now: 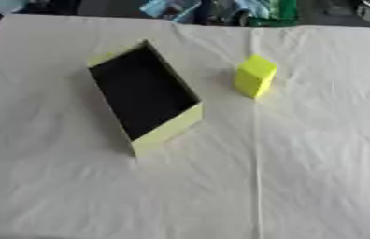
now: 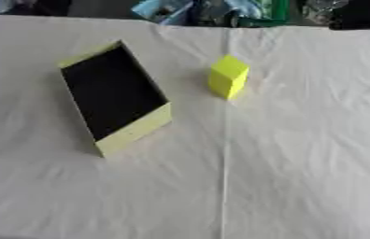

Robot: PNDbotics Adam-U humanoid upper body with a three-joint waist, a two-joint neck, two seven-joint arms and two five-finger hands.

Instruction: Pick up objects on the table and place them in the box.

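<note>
Yellow block [image 1: 254,75] beside box [image 1: 168,129] — on cloth [image 1: 319,163]
Block is set apart, right of the dark-lined box; no hand is seen — state unknowable.

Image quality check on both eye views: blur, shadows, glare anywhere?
Left eye view: soft all over, edges of the yellow block and the box smeared; light is even and diffuse, with only faint shadows beside the block and the box. Right eye view: same softness; the box interior reads as flat black with no detail; no glare on the white cloth, whose creases still show. Clutter at the far edge is unreadable.
</note>
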